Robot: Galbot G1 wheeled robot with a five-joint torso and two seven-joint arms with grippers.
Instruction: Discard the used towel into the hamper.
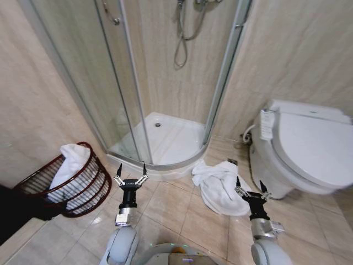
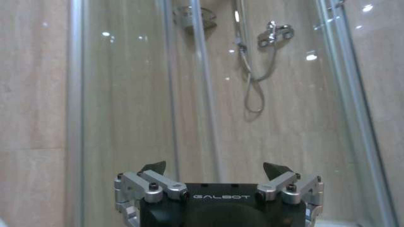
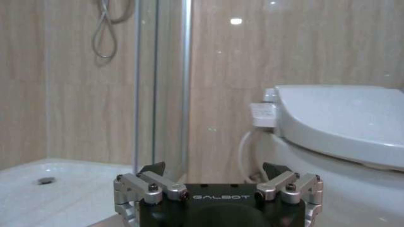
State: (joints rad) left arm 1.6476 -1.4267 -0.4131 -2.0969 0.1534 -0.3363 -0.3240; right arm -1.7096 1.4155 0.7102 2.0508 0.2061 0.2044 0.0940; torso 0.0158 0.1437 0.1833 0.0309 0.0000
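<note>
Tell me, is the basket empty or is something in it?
Not empty. The hamper already holds a white towel, bunched up and poking above its rim.

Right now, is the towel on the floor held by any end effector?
No, the towel lies loose on the floor tiles, apart from both open end effectors.

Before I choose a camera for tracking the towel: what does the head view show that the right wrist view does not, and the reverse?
Head view alone: the white towel crumpled on the floor tiles, the hamper already holding white cloth, the left tool and both arms, fingers open.

Right wrist view alone: nothing extra, just a closer look at the toilet's seat-control unit.

Both: the right tool, open and empty, the toilet, the shower tray and the shower hose.
</note>
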